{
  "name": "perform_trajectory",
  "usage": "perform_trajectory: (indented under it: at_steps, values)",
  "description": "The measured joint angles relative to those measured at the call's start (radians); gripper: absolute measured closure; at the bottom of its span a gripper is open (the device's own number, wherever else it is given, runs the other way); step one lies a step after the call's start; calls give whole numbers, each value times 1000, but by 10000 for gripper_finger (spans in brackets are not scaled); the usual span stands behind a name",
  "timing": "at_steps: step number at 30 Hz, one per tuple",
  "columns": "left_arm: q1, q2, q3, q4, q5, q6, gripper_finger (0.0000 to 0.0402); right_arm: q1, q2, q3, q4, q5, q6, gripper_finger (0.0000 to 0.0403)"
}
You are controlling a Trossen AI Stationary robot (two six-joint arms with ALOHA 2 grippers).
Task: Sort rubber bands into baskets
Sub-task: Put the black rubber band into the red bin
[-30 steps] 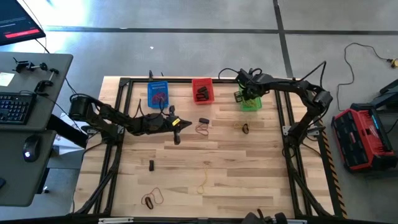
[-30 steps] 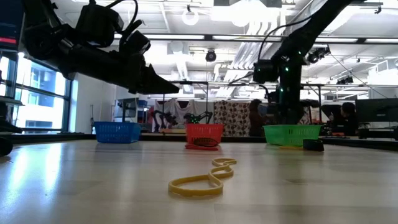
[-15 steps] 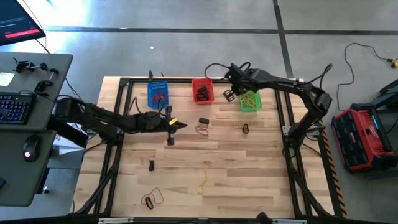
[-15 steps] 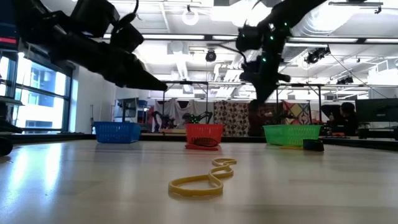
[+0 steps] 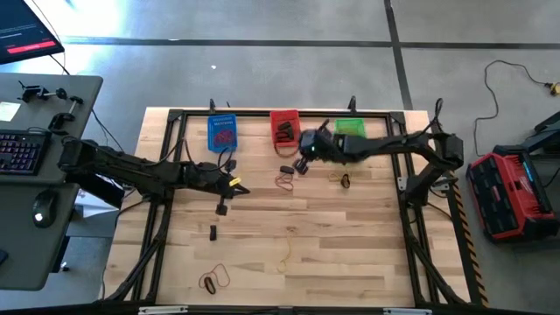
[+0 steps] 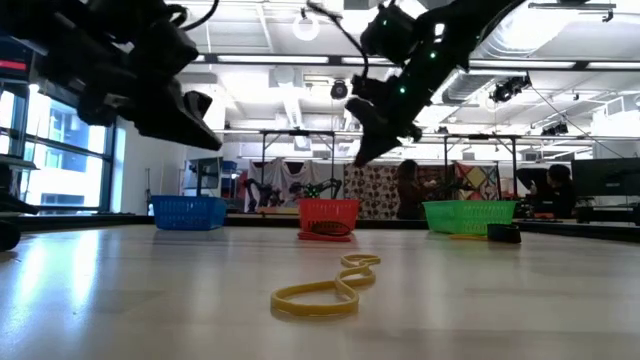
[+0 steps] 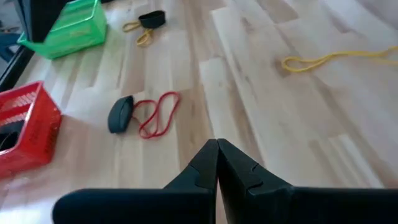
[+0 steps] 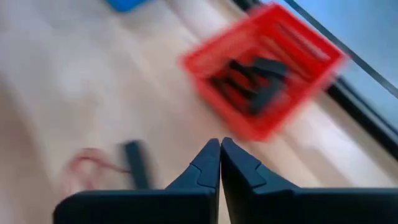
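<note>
Three mesh baskets stand along the far edge: blue basket [image 5: 222, 133], red basket [image 5: 284, 127] with black bands inside, green basket [image 5: 350, 129]. Loose bands lie flat on the wood: a red band [image 5: 284, 182] beside a black band [image 5: 287, 170], a black-and-yellow pair [image 5: 344, 180], a black one [image 5: 213, 232], a yellow band [image 5: 285, 258], and a red-and-black pair [image 5: 213, 280]. My right gripper [image 5: 302, 163] hangs shut and empty above the table just near of the red basket [image 8: 267, 74], by the black band [image 8: 135, 163]. My left gripper [image 5: 236, 186] is shut and empty, left of the red band [image 7: 158, 115].
A black frame [image 5: 262, 113] borders the tabletop. The yellow band [image 6: 325, 285] lies closest to the near edge in the low view. Bare wood stretches across the table's right half [image 5: 367, 236]. A desk with a keyboard [image 5: 22, 150] stands left of the table.
My right gripper has swung from above the green basket toward the table's left and near side, passing the red basket and rising over the black and red bands. My left gripper has drawn back toward the table's left edge. No band has moved.
</note>
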Motion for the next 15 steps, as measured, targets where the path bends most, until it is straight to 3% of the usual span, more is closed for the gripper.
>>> perform_trajectory:
  at_steps: [5,9,15]
  values:
    - [-37,-30,0,-55,12,-32,401,131,0,-45,105,-7,31,402]
    - [-71,-35,0,-94,96,-46,401,231,0,-59,122,-4,67,402]
    - [-153,-35,0,-127,173,-98,401,360,0,-59,151,89,89,403]
